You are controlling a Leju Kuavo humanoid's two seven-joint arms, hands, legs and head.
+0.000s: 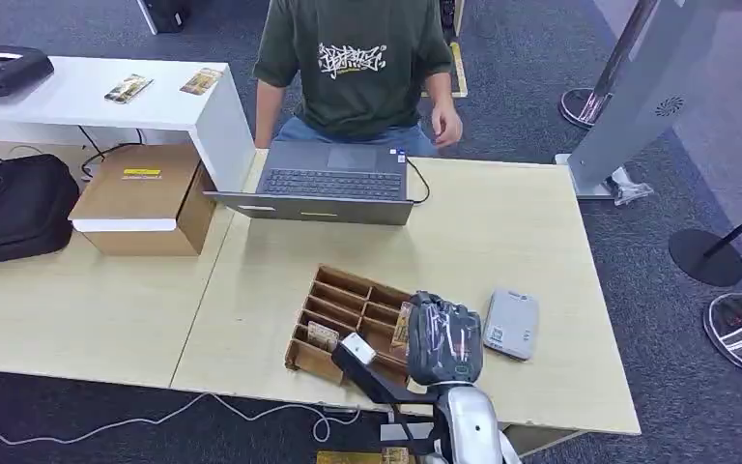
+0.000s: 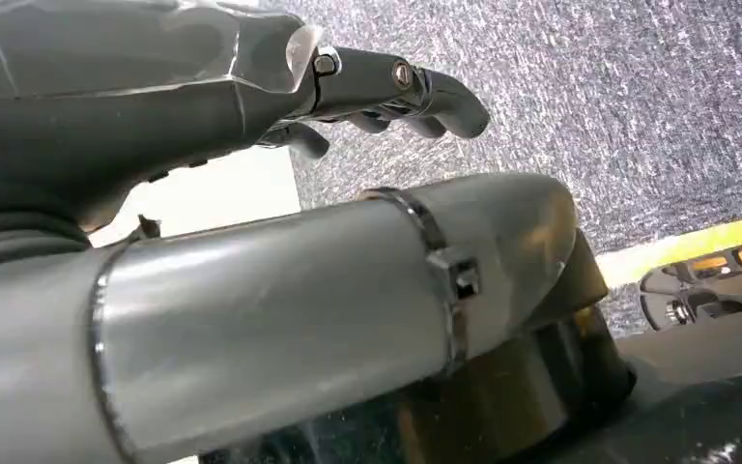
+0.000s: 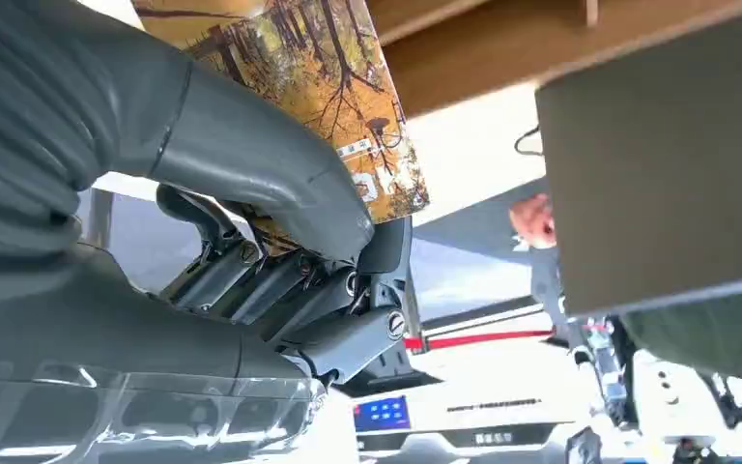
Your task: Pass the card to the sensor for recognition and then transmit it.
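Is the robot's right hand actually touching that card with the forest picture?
Touching. In the right wrist view the right hand grips the card: its thick grey thumb lies across the printed face, with the dark fingers behind it.

The right hand (image 1: 443, 340), back upward on a silver forearm raised from below, pinches a card (image 3: 338, 87) between its thick thumb and curled dark fingers (image 3: 280, 290), while the left hand (image 2: 251, 87) hangs low beside the body, fingers loosely curled and holding nothing.
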